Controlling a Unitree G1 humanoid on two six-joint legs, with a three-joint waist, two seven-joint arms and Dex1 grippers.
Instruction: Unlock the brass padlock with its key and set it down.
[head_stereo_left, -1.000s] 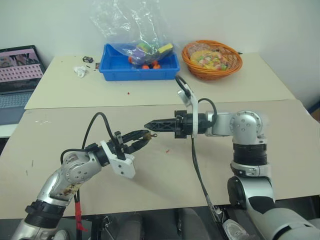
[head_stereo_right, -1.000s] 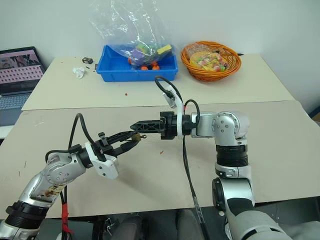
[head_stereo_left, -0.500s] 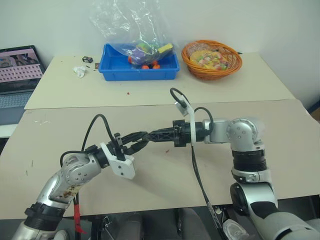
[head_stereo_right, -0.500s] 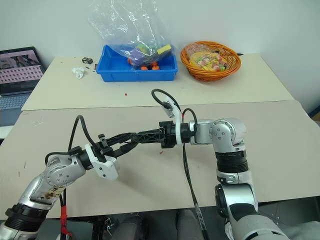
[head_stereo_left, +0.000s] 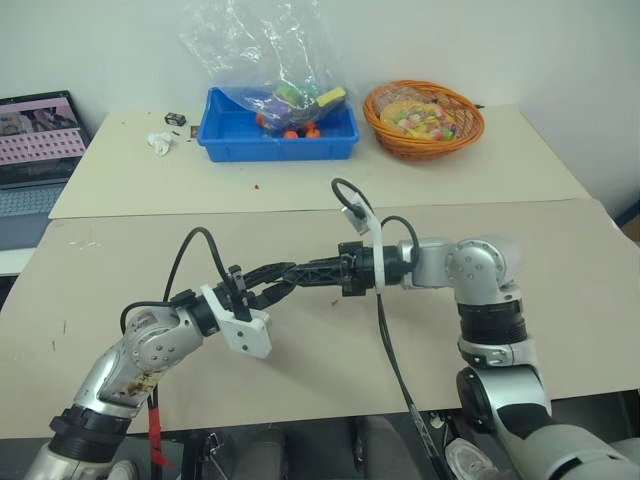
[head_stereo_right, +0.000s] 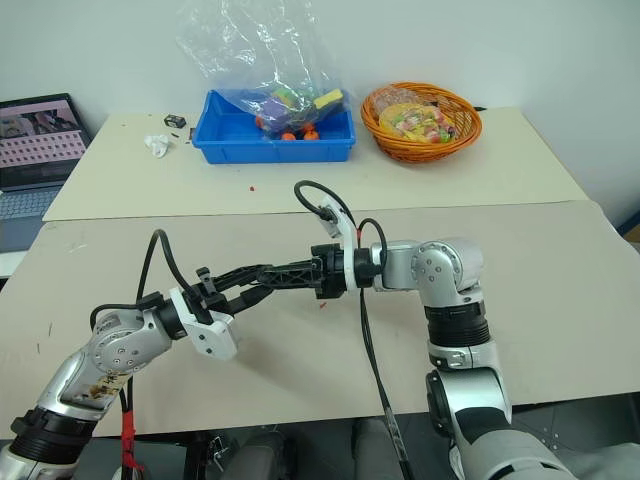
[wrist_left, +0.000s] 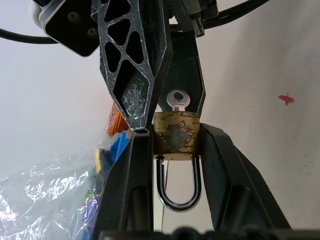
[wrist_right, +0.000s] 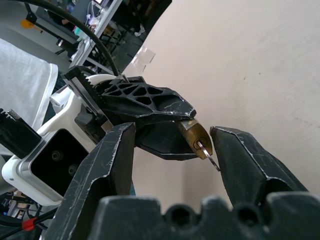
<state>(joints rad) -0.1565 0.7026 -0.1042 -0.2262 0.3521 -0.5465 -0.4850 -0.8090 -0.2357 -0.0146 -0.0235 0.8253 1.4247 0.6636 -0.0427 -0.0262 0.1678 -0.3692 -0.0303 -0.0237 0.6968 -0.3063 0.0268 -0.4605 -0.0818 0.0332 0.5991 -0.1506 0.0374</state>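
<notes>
As clamped, brass padlock (wrist_left: 176, 136) unlabelled.

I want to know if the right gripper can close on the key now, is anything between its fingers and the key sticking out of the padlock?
Nothing visible does. The key sits in the brass padlock, which the left gripper clamps. The right gripper is open, one finger on either side of the key, with only bare gap between.

one brass padlock (wrist_left: 176, 136), one key (wrist_left: 176, 99), one blue bin (head_stereo_left: 279, 134), one basket (head_stereo_left: 424, 135), one laptop (head_stereo_left: 36, 160)
</notes>
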